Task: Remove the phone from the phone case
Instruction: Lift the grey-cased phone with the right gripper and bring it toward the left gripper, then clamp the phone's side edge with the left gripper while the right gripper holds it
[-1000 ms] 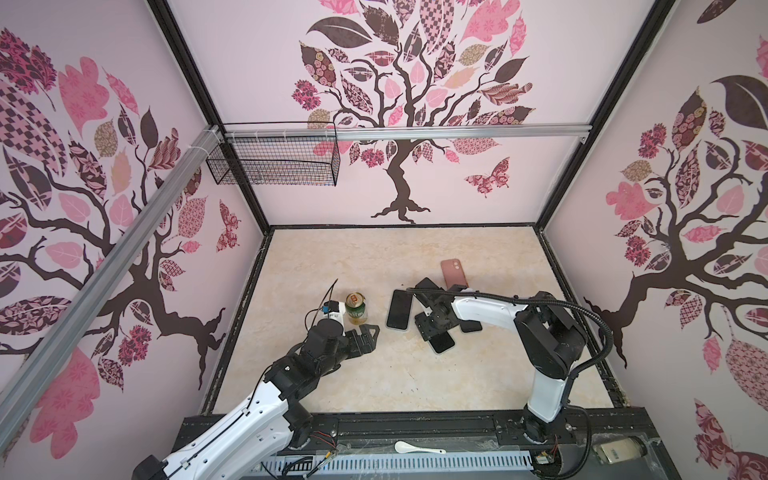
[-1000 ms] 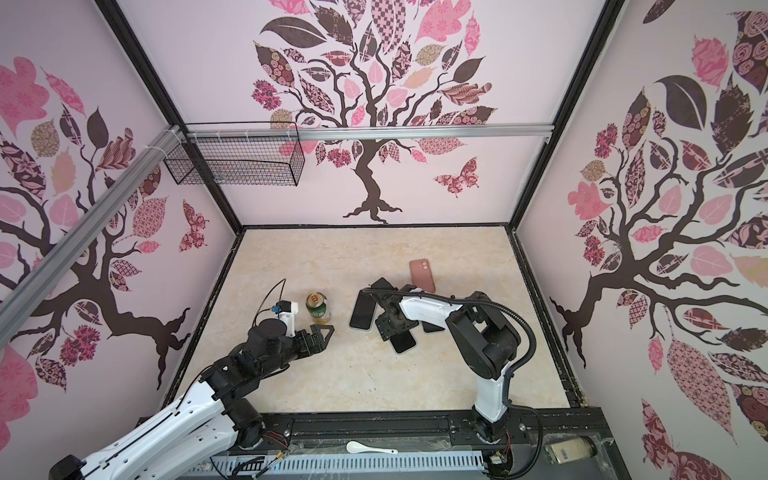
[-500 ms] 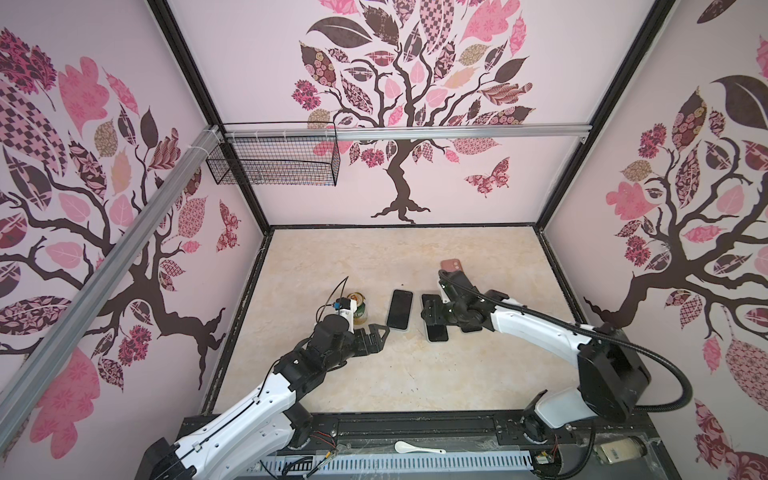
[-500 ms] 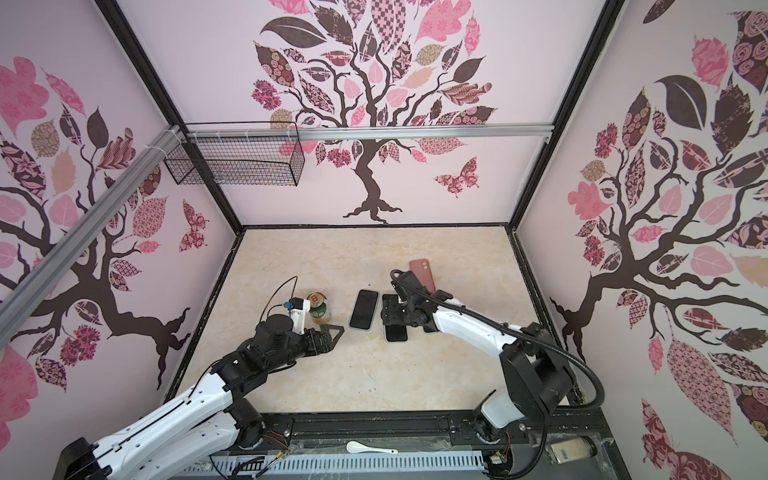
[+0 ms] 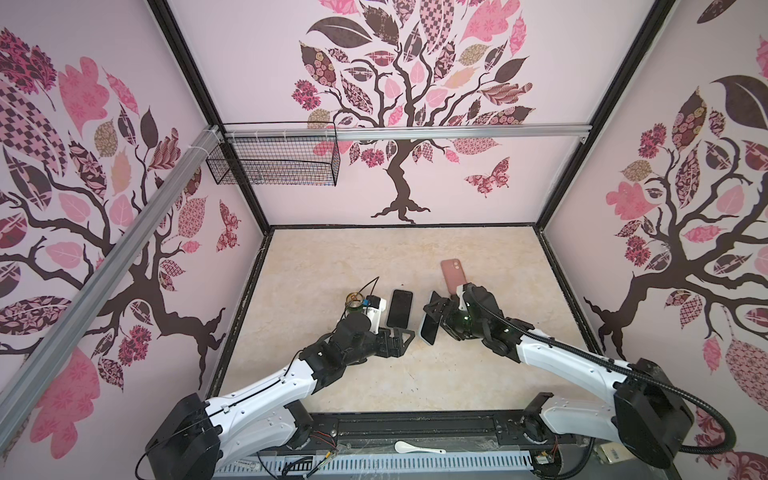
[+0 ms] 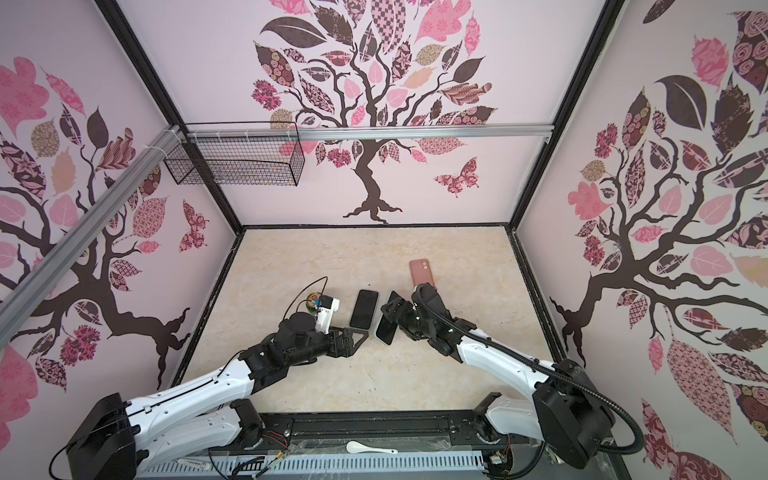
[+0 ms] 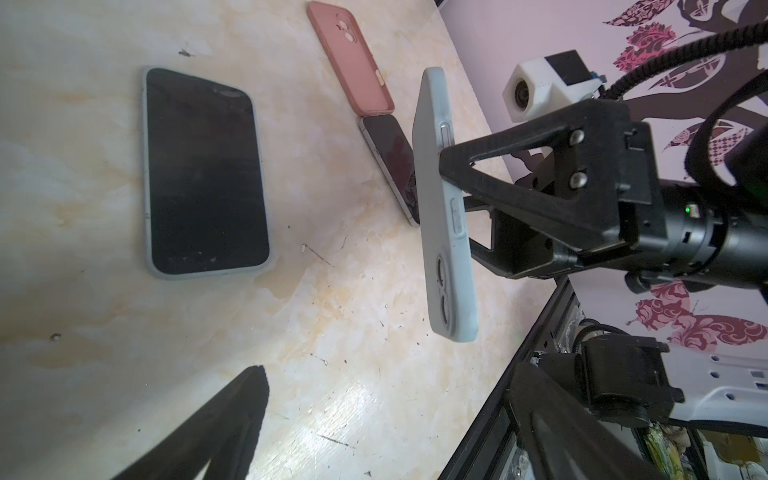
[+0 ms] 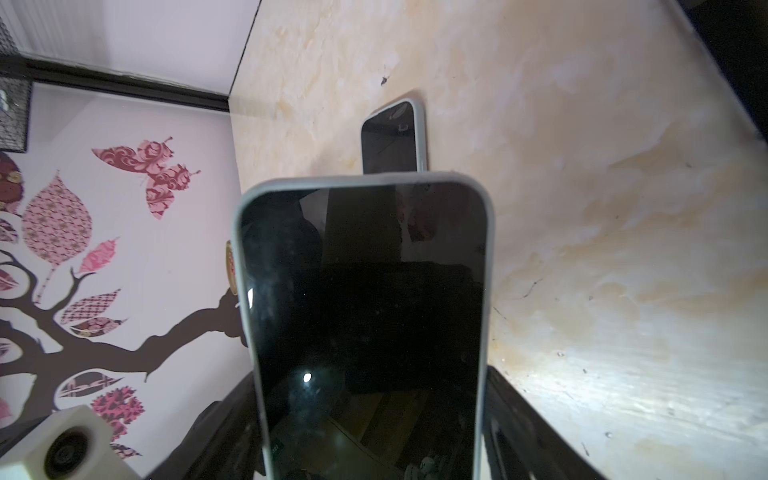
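Note:
My right gripper point(image 5: 437, 318) is shut on a phone point(image 5: 429, 329) in a pale grey phone case point(image 7: 445, 216), gripping its two long edges. It holds the phone off the table, tilted on edge, with the dark screen point(image 8: 365, 311) facing the right wrist camera. In both top views my left gripper point(image 5: 397, 343) hangs just left of the held phone point(image 6: 385, 327), low over the table. It is open, with bare tabletop between its fingers point(image 7: 232, 415).
A second phone in a grey case point(image 5: 400, 307) lies flat, screen up, left of the held one. A pink case point(image 5: 452, 274) lies behind, with a bare phone point(image 7: 390, 158) at its end. A small gold-lidded jar point(image 5: 354, 300) stands further left. A wire basket point(image 5: 274, 162) hangs on the back wall.
The right gripper has raised the grey-cased phone off the table and tipped it on edge. The left gripper has moved right, closer to the held phone.

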You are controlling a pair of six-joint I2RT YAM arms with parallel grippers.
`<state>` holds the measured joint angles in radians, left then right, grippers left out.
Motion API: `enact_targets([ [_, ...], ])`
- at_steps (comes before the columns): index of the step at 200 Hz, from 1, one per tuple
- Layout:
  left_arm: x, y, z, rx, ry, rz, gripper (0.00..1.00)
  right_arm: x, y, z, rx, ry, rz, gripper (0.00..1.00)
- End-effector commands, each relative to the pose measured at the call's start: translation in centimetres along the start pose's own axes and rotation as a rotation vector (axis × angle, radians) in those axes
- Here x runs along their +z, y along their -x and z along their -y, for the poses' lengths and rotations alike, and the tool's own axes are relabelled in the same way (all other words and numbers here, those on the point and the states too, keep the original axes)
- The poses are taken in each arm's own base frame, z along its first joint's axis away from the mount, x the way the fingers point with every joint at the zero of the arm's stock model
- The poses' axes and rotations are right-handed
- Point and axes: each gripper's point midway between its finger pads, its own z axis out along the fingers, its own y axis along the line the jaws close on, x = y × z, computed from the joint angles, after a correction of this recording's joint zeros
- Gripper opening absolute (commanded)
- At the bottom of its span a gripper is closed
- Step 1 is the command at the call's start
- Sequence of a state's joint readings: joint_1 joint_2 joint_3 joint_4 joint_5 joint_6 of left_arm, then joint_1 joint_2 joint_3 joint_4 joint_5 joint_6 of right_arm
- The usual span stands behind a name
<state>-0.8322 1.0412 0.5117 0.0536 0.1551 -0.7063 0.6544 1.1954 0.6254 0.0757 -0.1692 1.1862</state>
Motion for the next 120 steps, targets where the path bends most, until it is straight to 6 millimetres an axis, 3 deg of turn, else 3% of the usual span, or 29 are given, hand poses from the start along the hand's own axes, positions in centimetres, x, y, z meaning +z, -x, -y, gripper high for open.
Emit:
enact_targets([
  [1,0.2,2.3,3.1,0.049,-0.103,0.047,0.9,-1.8,1.1,-4.1,0.104,0.136,0.067,0.44],
  [44,1.5,2.4,4.1,0.065,-0.123,0.022,0.82,-1.7,0.6,-4.4,0.143,0.14,0.052,0.42],
  [120,3.2,2.6,3.4,0.065,-0.061,0.015,0.5,-1.3,-0.4,-5.7,0.169,0.167,0.008,0.41],
])
